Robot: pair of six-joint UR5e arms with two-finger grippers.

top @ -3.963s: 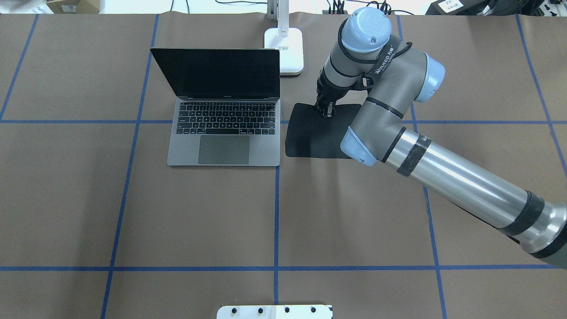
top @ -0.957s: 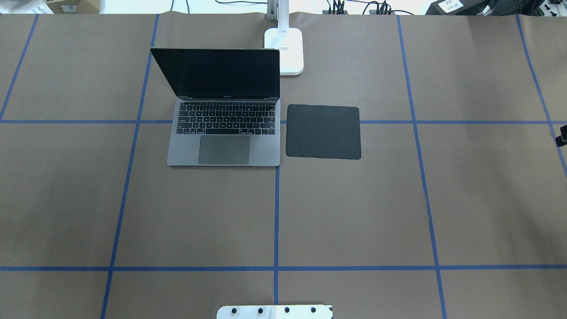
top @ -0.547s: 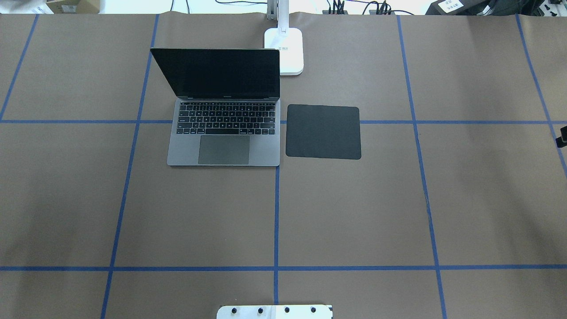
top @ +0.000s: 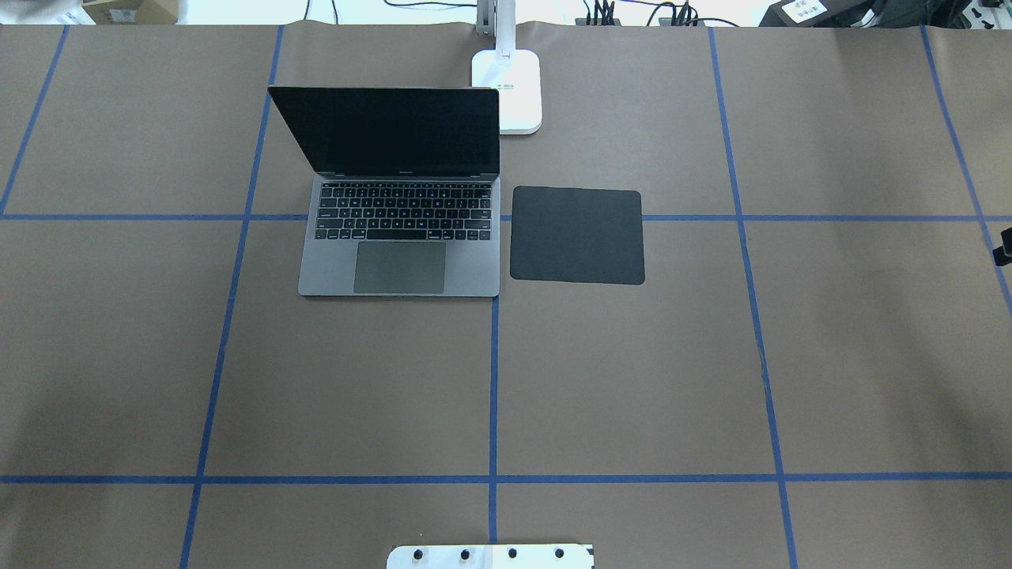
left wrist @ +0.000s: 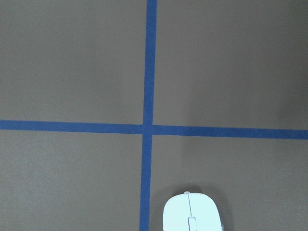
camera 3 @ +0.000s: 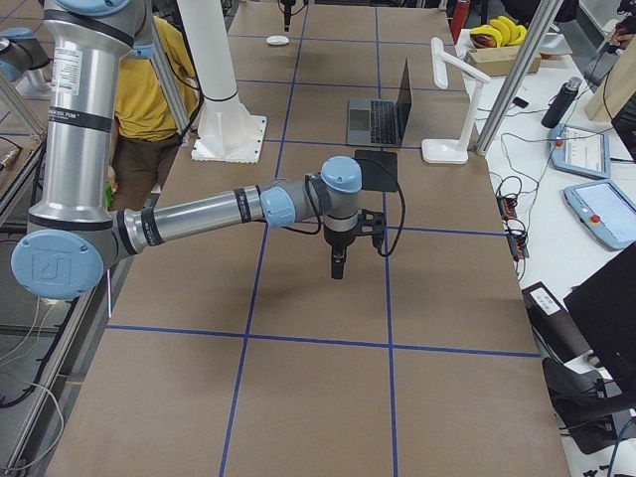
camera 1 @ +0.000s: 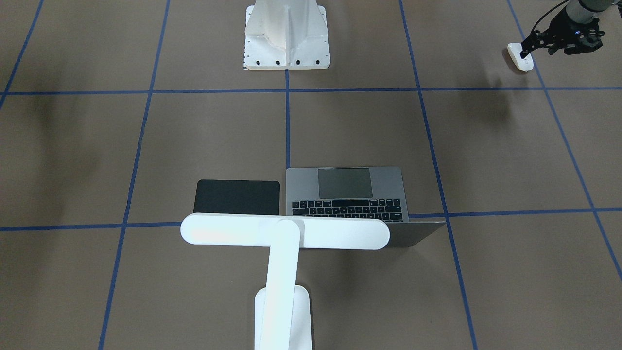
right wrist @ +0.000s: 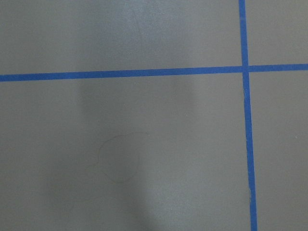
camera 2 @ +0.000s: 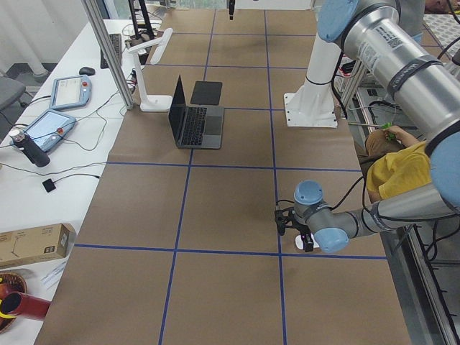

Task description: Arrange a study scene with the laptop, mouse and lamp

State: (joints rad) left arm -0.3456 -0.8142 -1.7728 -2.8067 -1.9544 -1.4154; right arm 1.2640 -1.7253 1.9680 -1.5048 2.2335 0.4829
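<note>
Mouse (camera 1: 520, 57): lay flat at the left end of the table (top: 632, 379), long axis parallel to the blue tape line (left wrist: 147, 168) just beside it, button end toward the tape crossing (wrist view). Left gripper (camera 1: 556, 44): hung close over it, jaws spread wide, gripping nothing. Right gripper (camera 3: 338, 266): wide open. Laptop (top: 399, 253): stood open, keyboard toward robot, well apart.
</note>
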